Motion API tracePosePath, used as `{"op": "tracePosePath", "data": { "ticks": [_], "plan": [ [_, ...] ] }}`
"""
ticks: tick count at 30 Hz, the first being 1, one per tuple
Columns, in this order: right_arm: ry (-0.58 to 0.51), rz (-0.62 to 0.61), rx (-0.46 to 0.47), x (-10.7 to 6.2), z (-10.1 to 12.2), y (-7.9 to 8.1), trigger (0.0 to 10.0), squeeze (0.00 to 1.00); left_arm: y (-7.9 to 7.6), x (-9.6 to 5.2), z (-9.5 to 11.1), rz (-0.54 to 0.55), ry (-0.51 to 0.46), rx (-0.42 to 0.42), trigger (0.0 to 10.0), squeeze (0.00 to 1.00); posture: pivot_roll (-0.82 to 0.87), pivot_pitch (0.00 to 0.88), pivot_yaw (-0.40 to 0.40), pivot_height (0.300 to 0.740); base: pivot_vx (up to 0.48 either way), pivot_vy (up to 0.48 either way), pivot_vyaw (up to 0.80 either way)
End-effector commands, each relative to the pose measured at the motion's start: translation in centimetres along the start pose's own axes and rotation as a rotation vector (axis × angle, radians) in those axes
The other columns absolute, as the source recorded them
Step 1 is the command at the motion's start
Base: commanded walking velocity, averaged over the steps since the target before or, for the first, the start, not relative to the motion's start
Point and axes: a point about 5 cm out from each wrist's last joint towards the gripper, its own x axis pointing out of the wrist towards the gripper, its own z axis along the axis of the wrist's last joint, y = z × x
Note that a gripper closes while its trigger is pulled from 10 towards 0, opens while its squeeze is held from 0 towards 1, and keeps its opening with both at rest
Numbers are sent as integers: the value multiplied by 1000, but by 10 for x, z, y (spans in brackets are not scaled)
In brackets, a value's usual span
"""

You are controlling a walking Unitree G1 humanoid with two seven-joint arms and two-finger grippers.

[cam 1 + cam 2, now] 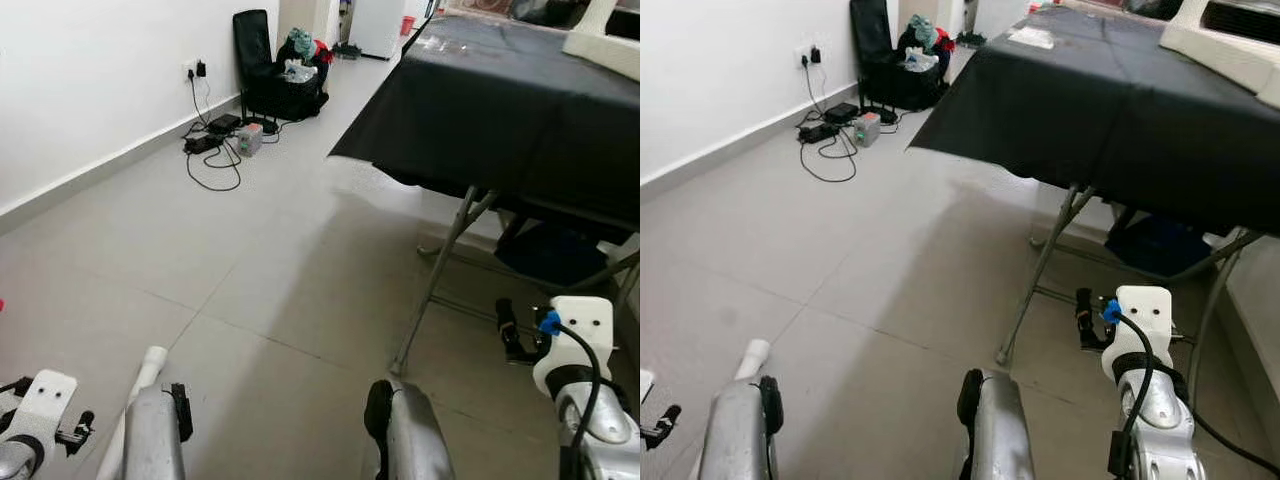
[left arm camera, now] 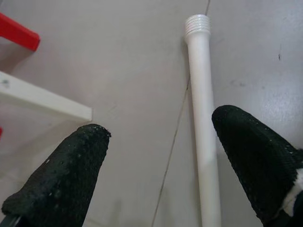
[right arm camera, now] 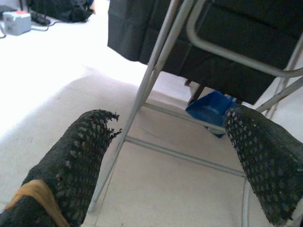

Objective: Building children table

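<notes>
Low down, left gripper [image 2: 156, 165] hangs spread above white leg [image 2: 203, 118] — floor-pointed.

A cloth-draped surface [image 1: 520, 110] on folding legs [image 1: 440, 280] stands ahead and to the right, with a bin [image 3: 210, 106] on the floor beneath it. Far ahead to the left, a chair [image 1: 255, 60] stands against the wall, with cables and chargers [image 1: 215, 145] on the floor beside it. A threaded table leg [image 2: 203, 113] lies on the floor at the near left, between the spread fingers of the left claw [image 2: 161, 161].
</notes>
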Motion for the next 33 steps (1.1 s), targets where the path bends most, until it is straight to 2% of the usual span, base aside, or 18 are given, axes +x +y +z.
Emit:
{"op": "tracePosePath", "data": {
  "ticks": [1, 3, 7, 9, 12, 21, 27, 33],
  "plan": [
    [0, -7, -10, -2, 2, -4, 10000, 0, 1, 0, 0, -12, 2, 26, 10000, 0, -7, 0, -132, 300, 0, 0, 0],
    [9, -9, -26, -7, 3, -9, 10000, 0, -3, 7, 7, -44, -18, 51, 10000, 0, -43, 0, -138, 300, 0, 0, 0],
    [16, -10, -37, -11, 4, -13, 10000, 0, -7, 10, 7, -63, -17, 61, 10000, 0, -57, 0, -140, 300, 0, 0, 0],
    [38, -9, -67, -20, 6, -21, 10000, 0, -18, 13, -2, -116, 13, 81, 10000, 0, -120, 0, -156, 300, 0, 0, 0],
    [56, -9, -96, -27, 11, -30, 10000, 0, -28, 13, -14, -166, 44, 82, 10000, 0, -144, 0, -168, 300, 0, 0, 0],
    [75, 1, -135, -34, 19, -40, 10000, 0, -31, 13, -24, -192, 78, 94, 10000, 0, -199, 33, -201, 300, 0, 0, 0],
    [94, 24, -178, -42, 30, -50, 10000, 0, -32, 12, -43, -184, 131, 101, 10000, 0, -253, 88, -236, 300, 0, 0, 0],
    [108, 51, -191, -43, 35, -48, 10000, 0, -32, 5, -64, -183, 187, 105, 10000, 0, -262, 114, -248, 300, 0, 0, 0]
  ]
}}
